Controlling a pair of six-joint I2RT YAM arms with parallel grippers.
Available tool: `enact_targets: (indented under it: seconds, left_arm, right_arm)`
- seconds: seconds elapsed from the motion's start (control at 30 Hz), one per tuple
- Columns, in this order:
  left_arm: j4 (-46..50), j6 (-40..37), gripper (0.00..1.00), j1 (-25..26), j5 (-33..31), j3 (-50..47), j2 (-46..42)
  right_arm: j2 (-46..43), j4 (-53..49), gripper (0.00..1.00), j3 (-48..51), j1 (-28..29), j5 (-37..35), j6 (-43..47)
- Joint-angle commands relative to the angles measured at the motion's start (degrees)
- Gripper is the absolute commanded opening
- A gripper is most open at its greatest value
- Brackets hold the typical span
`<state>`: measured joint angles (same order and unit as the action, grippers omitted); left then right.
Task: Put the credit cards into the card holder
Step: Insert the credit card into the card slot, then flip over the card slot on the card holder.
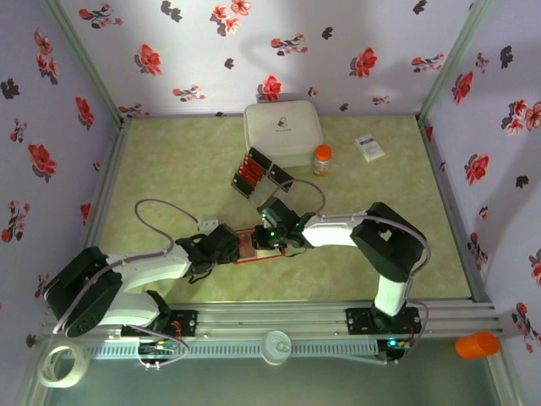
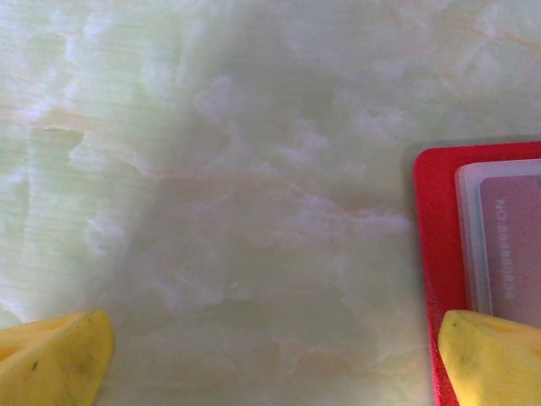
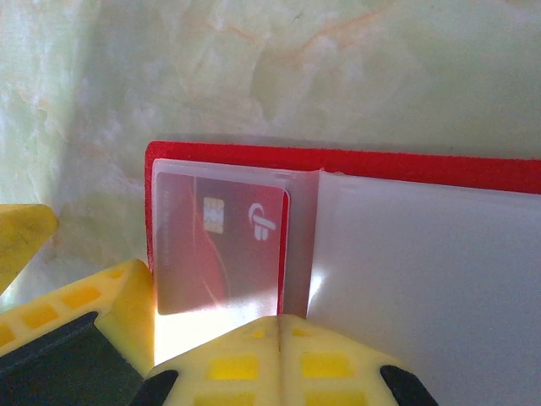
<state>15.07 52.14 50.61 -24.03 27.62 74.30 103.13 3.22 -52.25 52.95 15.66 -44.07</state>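
The card holder (image 1: 254, 248) lies open on the table between both grippers, red rim (image 3: 338, 159) around pale pockets. One red credit card (image 3: 228, 245) with a chip sits inside its translucent left pocket, and also shows in the left wrist view (image 2: 507, 241). My right gripper (image 3: 279, 326) is almost shut, its tips over the pocket's near edge with something thin between them. My left gripper (image 2: 275, 364) stands wide open, its right fingertip (image 2: 494, 355) on the holder's red edge (image 2: 435, 220), the other over bare table. More red credit cards (image 1: 248, 173) stand in a black tray.
A second black tray (image 1: 280, 176) lies beside the first. Behind them are a big white lidded box (image 1: 283, 131), an orange bottle (image 1: 322, 158) and a small white printed box (image 1: 368, 147). Flowered walls enclose the table on three sides.
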Motion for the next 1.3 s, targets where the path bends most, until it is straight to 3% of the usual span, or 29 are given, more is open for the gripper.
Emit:
enact_targets:
  seconds: [0.0,0.37,0.9,1.27]
  left_arm:
    - [-0.73,-0.15,1.00,-0.39,1.15,-1.43,0.28]
    - [3.86,1.67,1.00,-0.42,-0.57,-1.51,-5.17]
    - [11.31,3.76,1.00,-0.51,-1.83,3.21,-15.59]
    - [4.06,2.70,1.00,3.02,1.62,10.25,-5.34]
  right_arm:
    - [-3.16,-2.01,0.00,-0.73,0.81,-0.69,0.54]
    - [-9.22,-7.53,0.00,-0.46,-1.71,-2.79,4.58]
    - [-11.78,-10.27,0.10,1.66,-7.95,-1.65,7.90]
    - [-8.23,-14.90,0.07,-2.14,-8.55,-2.15,11.26]
